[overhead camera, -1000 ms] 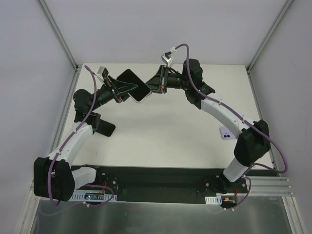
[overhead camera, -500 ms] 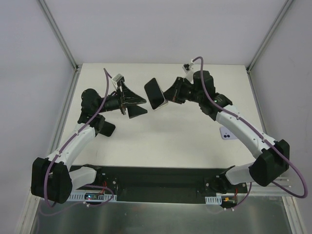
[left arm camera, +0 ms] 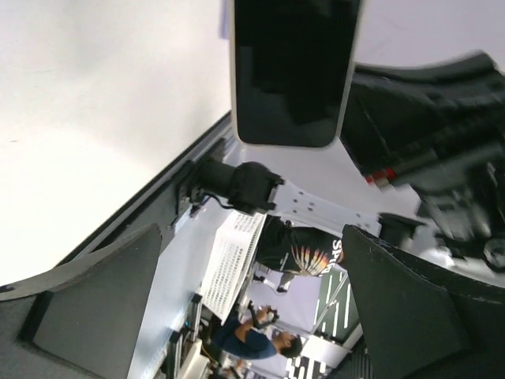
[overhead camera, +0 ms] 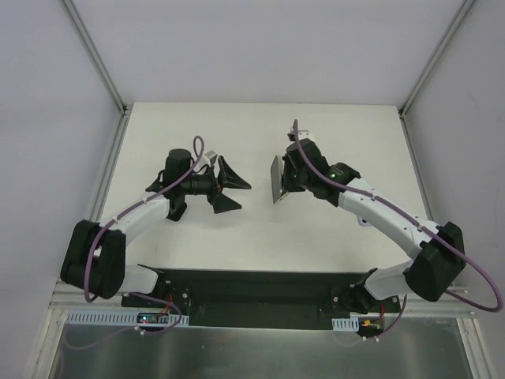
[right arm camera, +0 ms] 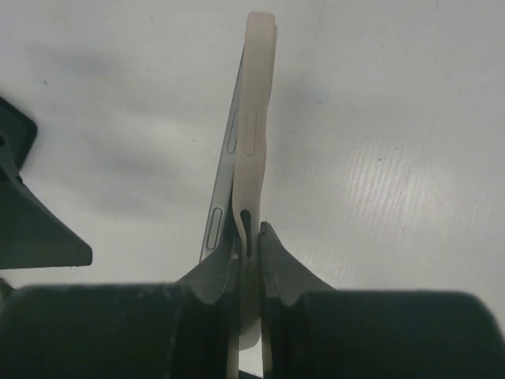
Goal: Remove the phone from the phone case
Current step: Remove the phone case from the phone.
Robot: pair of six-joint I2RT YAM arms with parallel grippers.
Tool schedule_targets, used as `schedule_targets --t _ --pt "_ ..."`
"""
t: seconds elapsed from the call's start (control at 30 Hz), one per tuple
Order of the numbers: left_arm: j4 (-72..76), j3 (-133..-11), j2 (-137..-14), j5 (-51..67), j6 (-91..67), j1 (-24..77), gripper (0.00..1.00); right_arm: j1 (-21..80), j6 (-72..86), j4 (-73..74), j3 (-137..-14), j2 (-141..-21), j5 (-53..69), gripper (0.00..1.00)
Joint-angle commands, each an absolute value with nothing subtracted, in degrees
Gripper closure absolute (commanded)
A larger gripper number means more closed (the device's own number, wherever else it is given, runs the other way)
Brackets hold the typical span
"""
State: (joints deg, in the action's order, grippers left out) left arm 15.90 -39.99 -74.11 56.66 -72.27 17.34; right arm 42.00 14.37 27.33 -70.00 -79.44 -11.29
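One phone edge is gaping from the phone case the right jaws are pinching; spread left jaws are gripping nothing; removal is looking unfinished.

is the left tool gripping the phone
No, the left tool is wide open and the phone sits out beyond its fingers, its case clamped by the right tool.

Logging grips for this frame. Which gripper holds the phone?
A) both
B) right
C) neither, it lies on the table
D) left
B: the right gripper is clamped on the edge of the phone case, while the left gripper stands open and apart from it.
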Motion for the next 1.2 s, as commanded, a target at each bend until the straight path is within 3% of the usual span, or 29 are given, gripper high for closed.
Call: schedule_targets --t 0.0,0.2,0.97,1.17 --pt "10.2 -45.0 -81.1 51.5 -64.6 20.6 0.1 45.8 12.8 25.7 -68.9 -82.4 -18.9 0.99" --pt "9.4 -47.8 -87.4 47.9 -62.3 23.1 0.2 48.4 14.0 23.7 -67.8 -86.2 -17.8 0.99" --pt "-5.3 -60.1 -99.8 41.7 -53.1 29.2 0.26 51.0 13.1 23.6 -71.1 -91.4 -16.9 0.99" --pt "-7.5 -59.1 -99.8 39.2 -53.0 29.3 0.27 52.5 11.3 18.0 -67.1 -91.8 -23.1 0.99"
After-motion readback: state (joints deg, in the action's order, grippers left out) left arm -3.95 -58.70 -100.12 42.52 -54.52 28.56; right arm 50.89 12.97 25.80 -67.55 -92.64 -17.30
